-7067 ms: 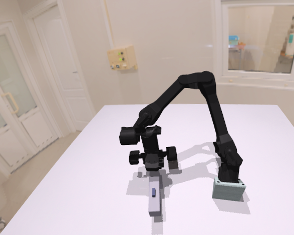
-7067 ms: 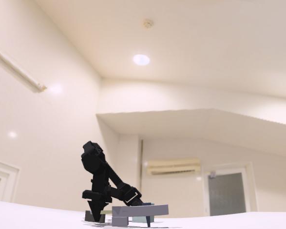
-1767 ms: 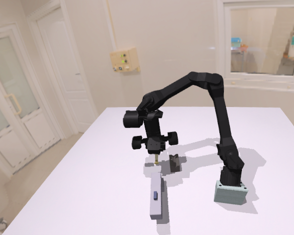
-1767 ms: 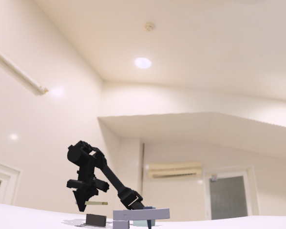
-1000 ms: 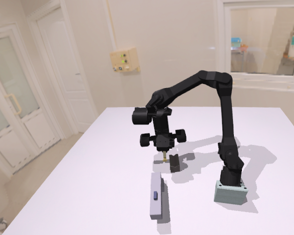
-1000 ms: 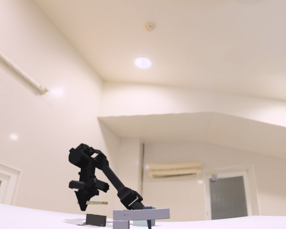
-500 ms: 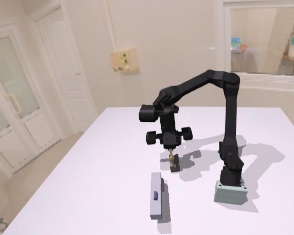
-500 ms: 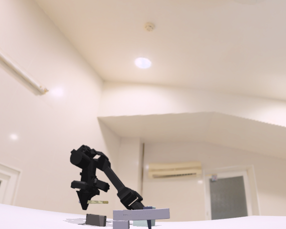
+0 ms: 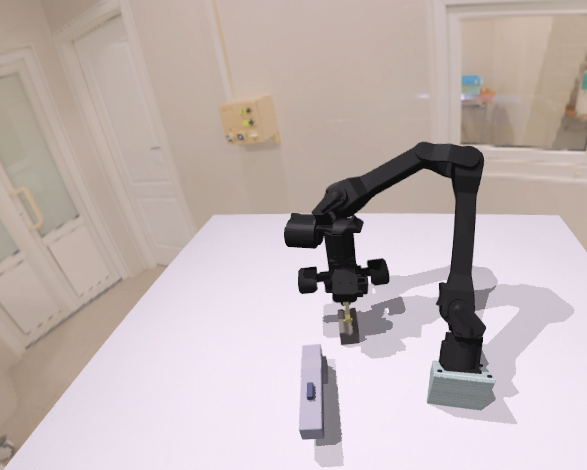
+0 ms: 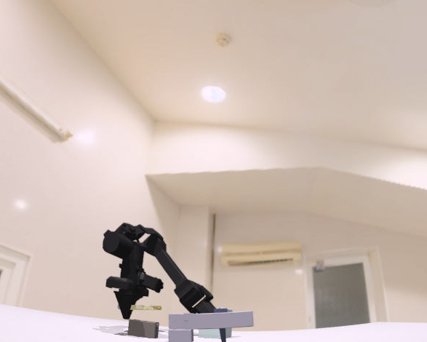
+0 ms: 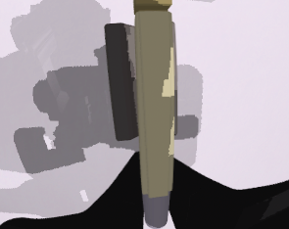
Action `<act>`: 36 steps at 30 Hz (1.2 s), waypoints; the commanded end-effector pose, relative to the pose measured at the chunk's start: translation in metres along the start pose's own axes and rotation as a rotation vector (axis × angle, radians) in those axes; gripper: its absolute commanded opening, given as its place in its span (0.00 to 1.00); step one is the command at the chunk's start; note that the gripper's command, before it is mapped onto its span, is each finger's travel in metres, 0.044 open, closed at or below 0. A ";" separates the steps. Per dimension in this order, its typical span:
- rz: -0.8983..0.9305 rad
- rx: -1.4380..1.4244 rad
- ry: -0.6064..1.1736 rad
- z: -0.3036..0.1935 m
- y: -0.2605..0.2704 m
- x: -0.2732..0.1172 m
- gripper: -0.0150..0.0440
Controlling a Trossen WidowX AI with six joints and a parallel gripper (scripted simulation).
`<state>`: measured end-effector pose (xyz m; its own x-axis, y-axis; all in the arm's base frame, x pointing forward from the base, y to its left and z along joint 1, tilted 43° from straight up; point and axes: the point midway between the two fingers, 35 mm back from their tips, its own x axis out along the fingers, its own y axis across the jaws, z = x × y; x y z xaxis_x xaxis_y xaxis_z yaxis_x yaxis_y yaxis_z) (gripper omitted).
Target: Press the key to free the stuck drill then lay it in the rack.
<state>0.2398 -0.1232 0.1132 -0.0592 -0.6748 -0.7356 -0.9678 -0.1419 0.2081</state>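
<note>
The drill [image 9: 347, 312] [image 10: 147, 307] [image 11: 155, 88] is a long olive-yellow bar with a grey tip. My gripper [image 9: 346, 303] [image 10: 126, 316] [image 11: 148, 156] is shut on it, holding it level, pointing down from above. The dark brown rack [image 9: 352, 335] [image 10: 142, 328] [image 11: 120, 83] stands on the table under the drill. In the exterior view a gap shows between them. In the wrist view the drill runs nearly along the rack, covering its middle and much of its right side. The dark blue key [image 9: 310, 390] [image 10: 220, 310] sits on the lilac-grey housing [image 9: 311, 417] [image 10: 198, 321].
The housing is a long raised bar, nearer the top camera than the rack, with a block under one end. The arm's pale green base block [image 9: 460, 392] stands right of the housing in the top view. The arm's shadows fall around the rack.
</note>
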 end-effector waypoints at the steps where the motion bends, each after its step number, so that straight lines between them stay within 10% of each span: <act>1: -0.001 -0.004 0.003 0.000 0.000 0.005 0.25; 27: -0.001 -0.004 0.004 0.000 0.000 0.035 0.25; 36: -0.001 0.001 0.004 -0.001 0.000 0.031 0.65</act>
<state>0.2379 -0.1452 0.0904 -0.0570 -0.6771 -0.7337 -0.9675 -0.1440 0.2080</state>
